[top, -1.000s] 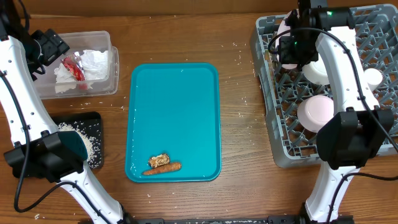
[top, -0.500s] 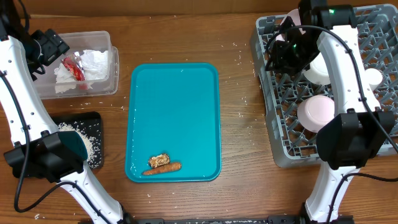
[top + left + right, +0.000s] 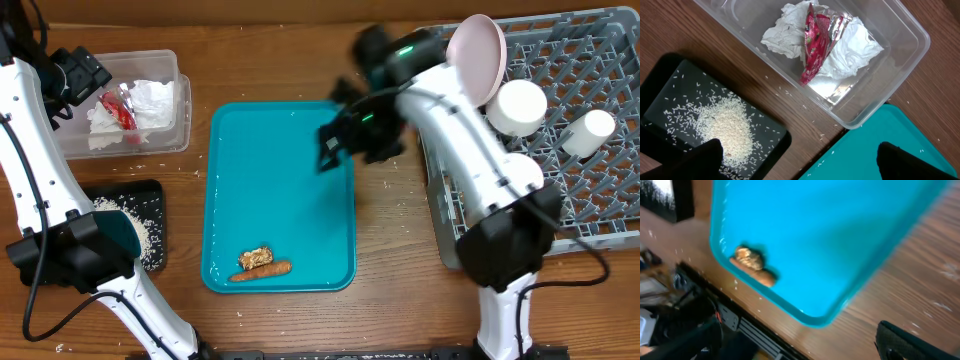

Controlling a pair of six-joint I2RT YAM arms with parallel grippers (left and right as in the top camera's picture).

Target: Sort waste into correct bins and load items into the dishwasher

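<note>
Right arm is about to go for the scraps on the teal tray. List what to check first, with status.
1. Right gripper open and empty: ok, fingers wide apart, nothing between them.
2. Targets located: ok, carrot piece and crumpled gold foil wrapper lie side by side in the teal tray's near-left corner.
3. Right arm steady: not ok, it is blurred in the overhead view.
4. Left gripper out of the way: ok, open, over by the clear tub.
5. Black tray has room: ok, only rice grains on it.
</note>
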